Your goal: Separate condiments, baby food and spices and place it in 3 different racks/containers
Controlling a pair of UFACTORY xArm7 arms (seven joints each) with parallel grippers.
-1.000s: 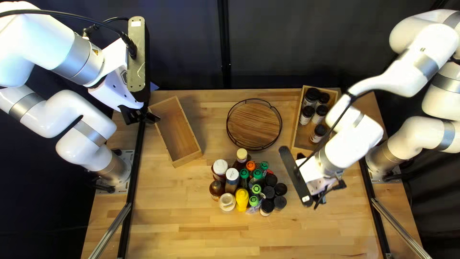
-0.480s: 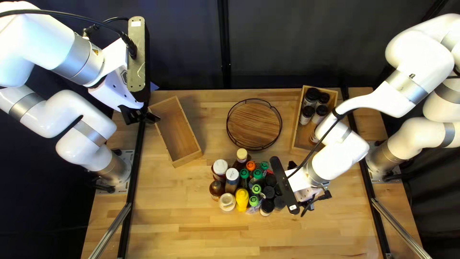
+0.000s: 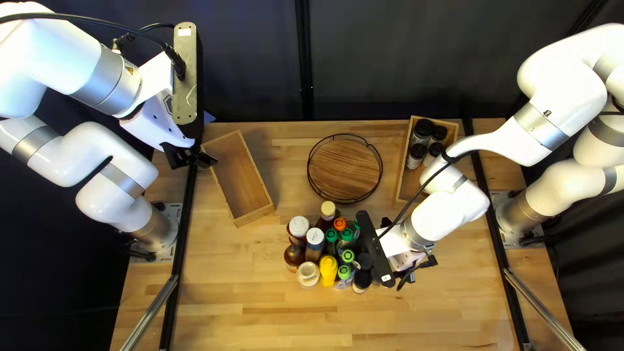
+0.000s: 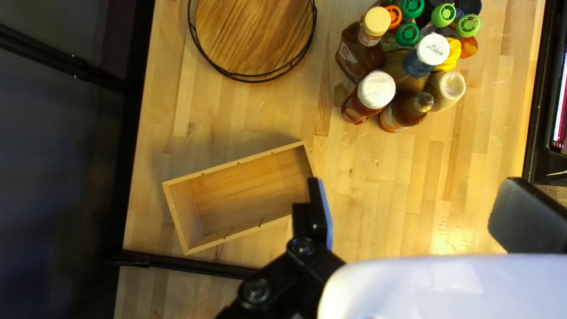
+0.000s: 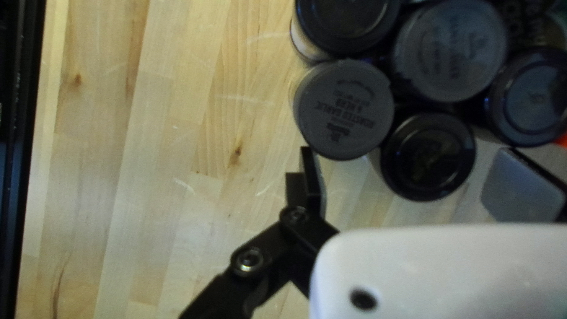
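My left gripper (image 3: 188, 158) hangs by the left wooden box (image 3: 244, 179); in the left wrist view that gripper (image 4: 413, 215) is open, holding nothing. The right gripper (image 3: 377, 250) covers part of the black-lidded jars (image 3: 362, 279) at the cluster's right side. In the right wrist view, my open gripper (image 5: 407, 183) has a glossy black lid (image 5: 428, 156) ahead of the gap between its fingers; a grey-lidded jar (image 5: 344, 109) stands just beyond one fingertip. Sauce bottles (image 3: 314, 244) and green-capped bottles (image 3: 344, 272) stand beside these jars. Several black-lidded jars (image 3: 422, 129) stand in the right wooden box (image 3: 453, 133).
A round wooden tray (image 3: 344, 169) with a black wire rim lies between the two boxes, behind the bottles. Black rails (image 3: 181, 240) run along both sides of the table. My right forearm reaches over the front of the right box.
The right arm has swung leftward, bringing its gripper from beside the cluster to over the black-lidded jars. My left arm and the boxes have stayed where they were.
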